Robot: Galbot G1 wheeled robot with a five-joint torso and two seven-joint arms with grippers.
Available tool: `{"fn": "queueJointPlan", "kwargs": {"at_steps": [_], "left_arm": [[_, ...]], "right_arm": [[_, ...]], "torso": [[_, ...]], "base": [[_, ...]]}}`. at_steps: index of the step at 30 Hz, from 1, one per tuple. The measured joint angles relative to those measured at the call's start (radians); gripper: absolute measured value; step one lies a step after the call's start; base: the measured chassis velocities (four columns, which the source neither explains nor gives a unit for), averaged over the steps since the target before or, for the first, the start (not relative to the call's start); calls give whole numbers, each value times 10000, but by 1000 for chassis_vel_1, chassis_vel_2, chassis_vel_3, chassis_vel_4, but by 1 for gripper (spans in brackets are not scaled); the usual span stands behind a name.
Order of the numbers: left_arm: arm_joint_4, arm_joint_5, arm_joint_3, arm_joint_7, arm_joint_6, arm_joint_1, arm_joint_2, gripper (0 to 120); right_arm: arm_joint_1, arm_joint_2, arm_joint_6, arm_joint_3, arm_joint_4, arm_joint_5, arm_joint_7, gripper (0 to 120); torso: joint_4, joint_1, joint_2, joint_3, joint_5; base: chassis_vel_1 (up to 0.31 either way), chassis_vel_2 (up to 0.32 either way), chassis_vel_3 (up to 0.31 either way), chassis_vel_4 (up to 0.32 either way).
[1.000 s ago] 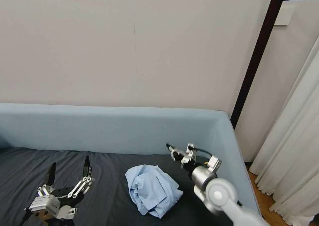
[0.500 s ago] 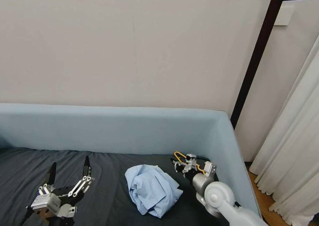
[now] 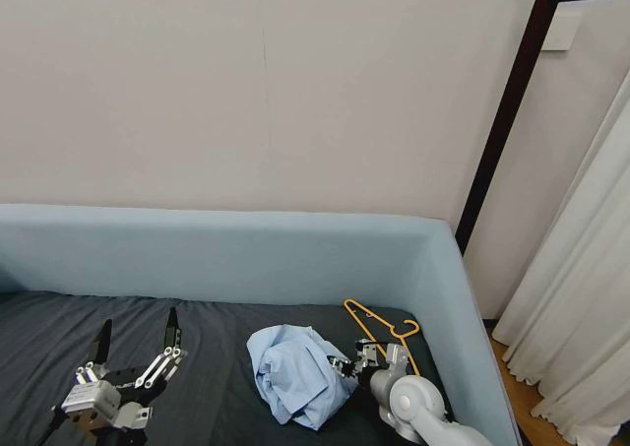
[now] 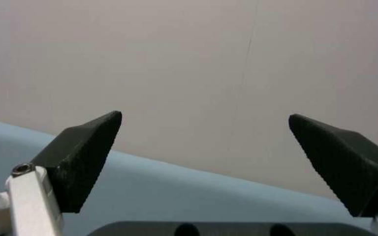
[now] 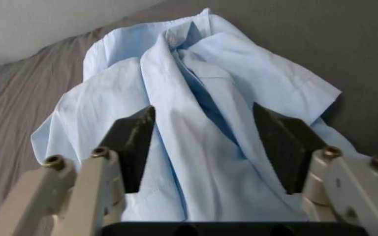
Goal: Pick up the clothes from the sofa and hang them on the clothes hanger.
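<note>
Where the crumpled light blue shirt (image 3: 298, 372) (image 5: 202, 73) lies on the sofa (image 3: 246, 254) seat, its length runs straight away from the right gripper (image 3: 345, 365) (image 5: 205, 123), collar at the far end. That gripper sits spread just right of the shirt, with an orange hanger (image 3: 379, 330) lying farther right. The left gripper (image 3: 138, 343) (image 4: 205, 147) hovers spread well left of the shirt.

Shirt (image 5: 196, 69): thin cloth, creased. Sofa seat (image 3: 217, 407): matt woven fabric. Right gripper (image 5: 204, 129): metal links, matt black pads (image 5: 277, 147).

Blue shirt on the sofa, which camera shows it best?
Right wrist view: the blue shirt sits close beyond the open right gripper, collar and folds plain. Head view shows a small heap on the sofa. Left wrist view faces the wall past the left gripper.
</note>
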Motion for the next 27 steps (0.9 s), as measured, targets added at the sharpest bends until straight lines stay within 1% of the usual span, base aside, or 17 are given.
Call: {"fn": "queueJointPlan", "kwargs": {"at_steps": [2, 3, 5, 6, 8, 9, 10, 11, 13, 14, 17, 22, 23, 24, 25, 26, 27], "left_arm": [[31, 9, 7, 0, -11, -3, -37, 100], [31, 9, 7, 0, -11, -3, -37, 100], [50, 31, 18, 0, -20, -9, -77, 100], [52, 39, 19, 0, -23, -12, -89, 100], [51, 51, 21, 0, -24, -15, -112, 100], [51, 51, 21, 0, -24, -15, -112, 100], [47, 54, 21, 0, -25, -15, -119, 100], [34, 60, 24, 0, -26, -16, -141, 100], [27, 70, 30, 0, -29, -16, -169, 100], [27, 70, 30, 0, -29, -16, -169, 100], [29, 90, 51, 1, -49, -12, -203, 100], [44, 88, 40, 0, -58, -12, -194, 100], [54, 79, 28, -13, -60, -17, -177, 100], [58, 76, 27, -21, -62, -18, -171, 100], [58, 76, 27, -21, -62, -18, -171, 100], [60, 73, 27, -27, -63, -19, -168, 100], [60, 71, 27, -35, -65, -20, -165, 100]], "right_arm": [[0, 67, -47, -46, -77, -66, -4, 73], [0, 67, -47, -46, -77, -66, -4, 73], [-4, 143, -93, -59, -163, -155, -14, 80], [-17, 176, -128, -62, -194, -211, -14, 78], [-30, 202, -190, -92, -253, -333, -15, 69], [-30, 202, -190, -92, -253, -333, -15, 69], [-30, 201, -195, -103, -267, -364, -16, 66], [-31, 199, -201, -129, -295, -413, -39, 59], [-30, 178, -201, -140, -298, -452, -105, 52], [-30, 178, -201, -140, -298, -452, -105, 52], [-52, 147, -115, -140, -286, -548, -343, 38], [-110, 131, -7, -130, -248, -633, -534, 25], [-149, 109, 6, -119, -203, -661, -609, 16], [-171, 93, 9, -114, -168, -683, -659, 13], [-171, 93, 9, -114, -168, -683, -659, 13], [-185, 83, 11, -112, -146, -700, -689, 8], [-194, 74, 13, -110, -131, -720, -718, 7]], "torso": [[0, 0, 0, 0, 1], [0, 0, 0, 0, 1], [0, 0, 0, 0, 0], [0, 0, 0, 0, 1], [0, 0, 0, 0, 1], [0, 0, 0, 0, 1], [0, 0, 0, 0, 1], [0, 0, 0, 0, 2], [0, 0, 0, 0, 1], [0, 0, 0, 0, 1], [0, 0, -1, 0, 1], [0, 0, 0, 0, 1], [0, 0, -1, 0, 2], [0, 0, 0, 0, 1], [0, 0, 0, 0, 1], [0, 0, 0, 0, 1], [0, 0, 0, 0, 1]], "base": [[0, 0, 0, 0], [0, 0, 0, 0], [0, 0, 0, 0], [0, 0, 0, 0], [0, 0, 0, 0], [0, 0, 0, 0], [0, 0, 0, 0], [0, 0, 0, 0], [0, 0, 0, 0], [0, 0, 0, 0], [0, 0, 0, 0], [0, 0, 0, 0], [0, 0, 0, 0], [0, 0, 0, 0], [0, 0, 0, 0], [0, 0, 0, 0], [0, 0, 0, 0]]}}
